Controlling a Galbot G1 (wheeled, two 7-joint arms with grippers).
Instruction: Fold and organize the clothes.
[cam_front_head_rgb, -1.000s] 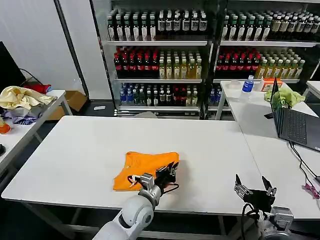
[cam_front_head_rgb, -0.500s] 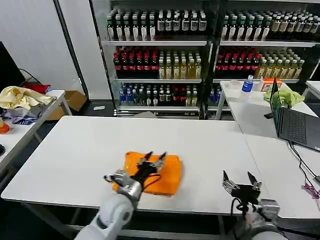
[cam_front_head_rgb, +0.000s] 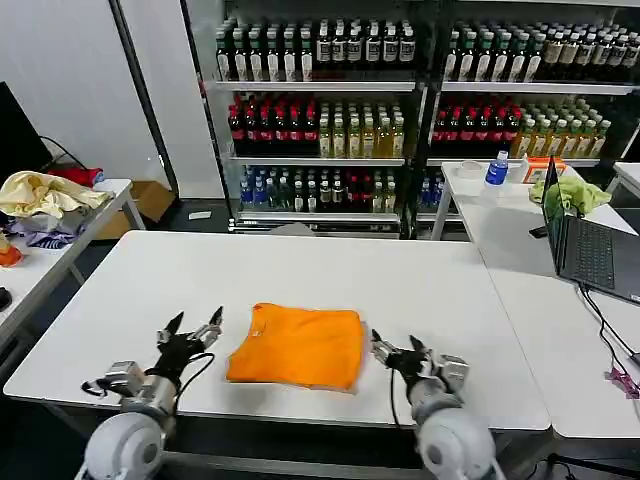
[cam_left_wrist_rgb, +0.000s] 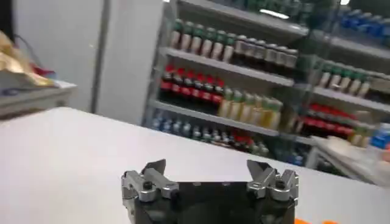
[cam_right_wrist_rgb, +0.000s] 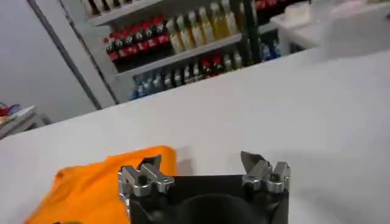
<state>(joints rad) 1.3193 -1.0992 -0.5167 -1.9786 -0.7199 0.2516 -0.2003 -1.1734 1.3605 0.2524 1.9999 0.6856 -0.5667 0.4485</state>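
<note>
Between both open grippers lies the T-shirt (cam_front_head_rgb: 298, 347).

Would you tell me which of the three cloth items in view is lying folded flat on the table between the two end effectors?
The orange T-shirt. The pale yellow heap is crumpled on the left side table, and the green cloth sits bunched behind the laptop.

Orange T-shirt (cam_right_wrist_rgb: 91, 182) cut off by right wrist view's edge and gripper body.
</note>
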